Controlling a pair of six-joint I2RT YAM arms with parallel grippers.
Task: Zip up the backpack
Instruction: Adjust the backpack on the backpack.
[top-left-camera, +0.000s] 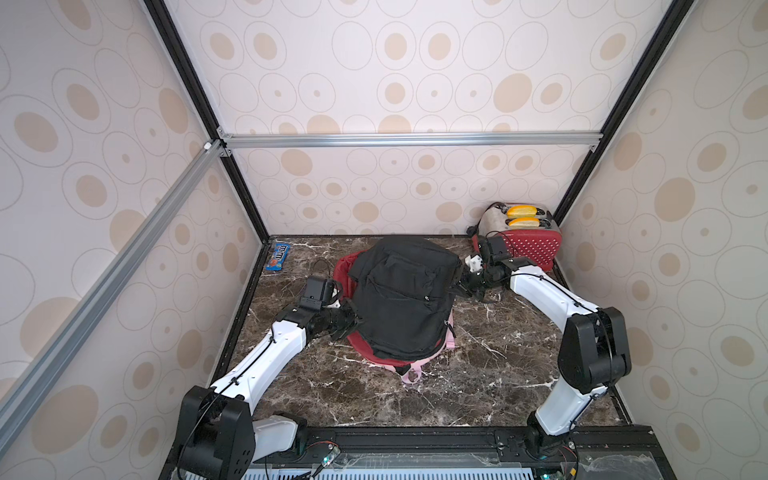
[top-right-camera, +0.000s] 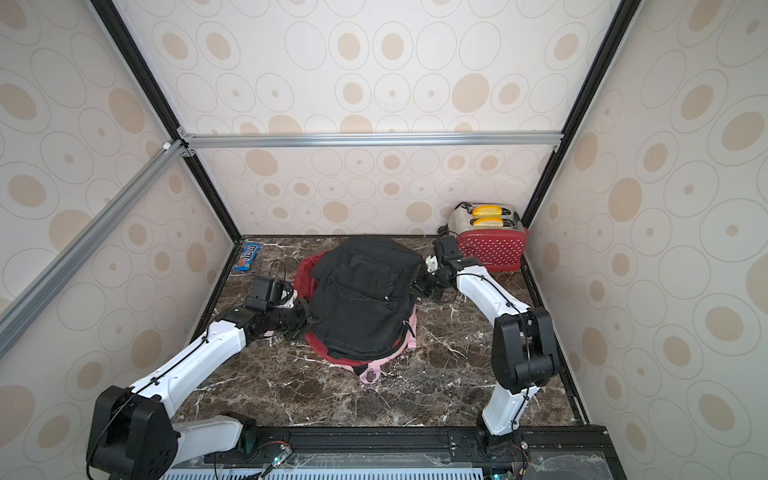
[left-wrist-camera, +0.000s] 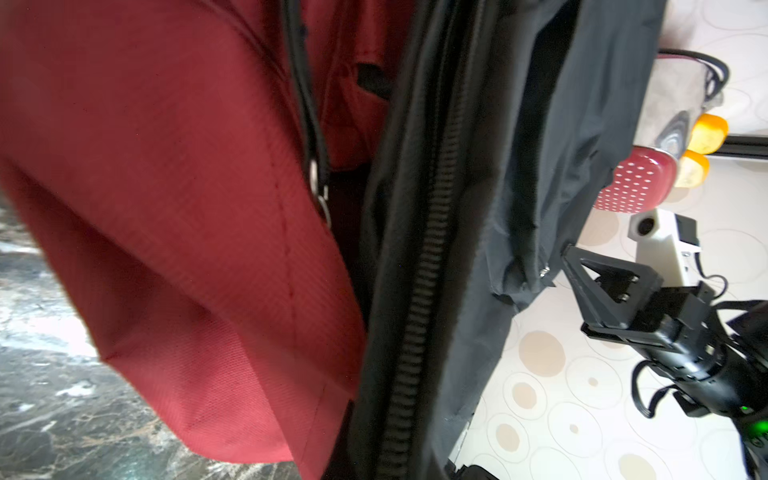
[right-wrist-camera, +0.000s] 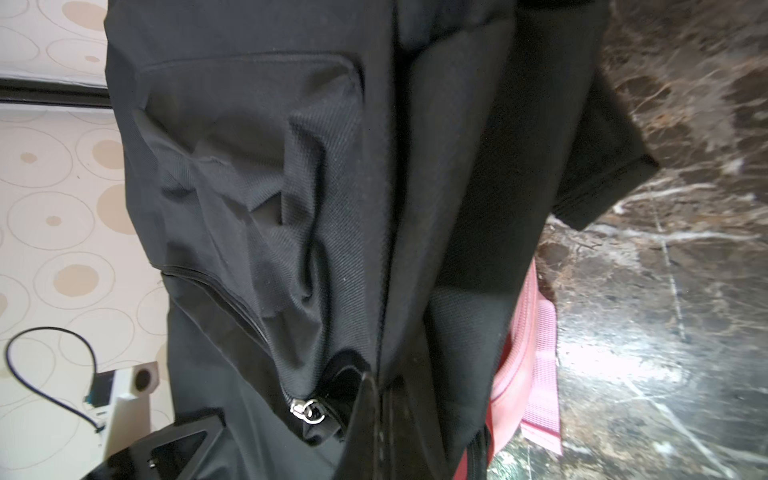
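Black backpack (top-left-camera: 399, 299) lies flat near the middle of a dark marble table (top-left-camera: 332, 395) in both top views, on top of a red bag (top-left-camera: 345, 266) with pink fabric (top-left-camera: 411, 374) sticking out at the near edge. What is inside the bags is hidden. At the far right corner a red dotted toaster (top-left-camera: 528, 245) holds two yellow bread slices (top-left-camera: 521, 211), one in each slot. A blue candy packet (top-left-camera: 277, 257) lies at the far left edge.

The left arm reaches in low with its elbow bent. The left gripper (top-left-camera: 353, 322) is clenched against the backpack's left edge; whether it pinches fabric cannot be told. The right arm arches over, and the right gripper (top-left-camera: 459, 286) meets the backpack's right edge.

The left wrist view shows a long row of zip teeth (left-wrist-camera: 419, 291) on the black backpack, with the red bag just beside it. Across the bag, the right gripper (left-wrist-camera: 567, 253) is clamped on a bunched corner of black fabric.

The right wrist view shows creased black fabric and a silver zip pull (right-wrist-camera: 307, 409) at the end of a pocket opening, just beside one finger (right-wrist-camera: 365, 415) of the right gripper.
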